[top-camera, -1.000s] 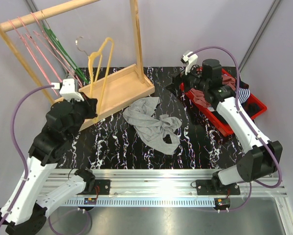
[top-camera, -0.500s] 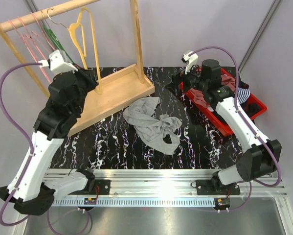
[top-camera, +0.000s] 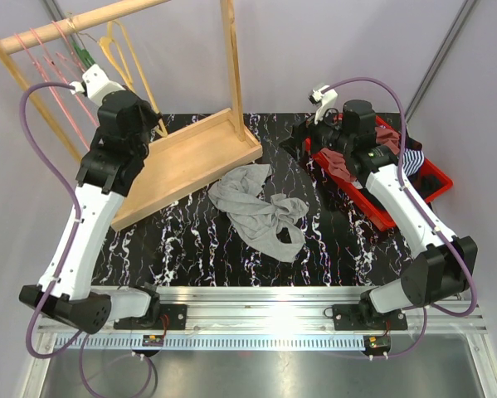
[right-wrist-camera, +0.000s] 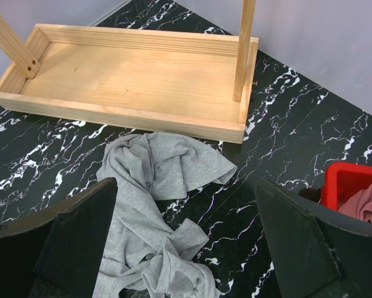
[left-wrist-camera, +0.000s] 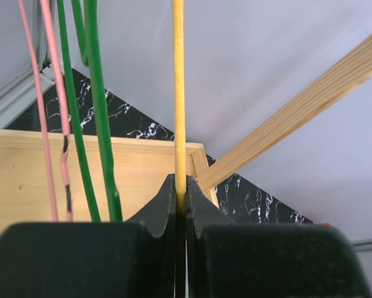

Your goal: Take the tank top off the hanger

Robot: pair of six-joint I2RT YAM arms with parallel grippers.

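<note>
Since the earlier frames the left arm has risen and carried the yellow hanger [left-wrist-camera: 179, 93] away from the wooden rack base [top-camera: 190, 157] up to the rail [top-camera: 82, 21].

In the top view we see the grey tank top [top-camera: 256, 209] crumpled on the black table [top-camera: 190, 245], well apart from this hanger.

In the left wrist view the left gripper [left-wrist-camera: 180, 189] is closed tightly on the hanger's thin rod, beside the green and pink hangers.

In the right wrist view the right gripper [right-wrist-camera: 186, 186] is wide open and empty above the tank top, near the red bin [right-wrist-camera: 347, 177].
</note>
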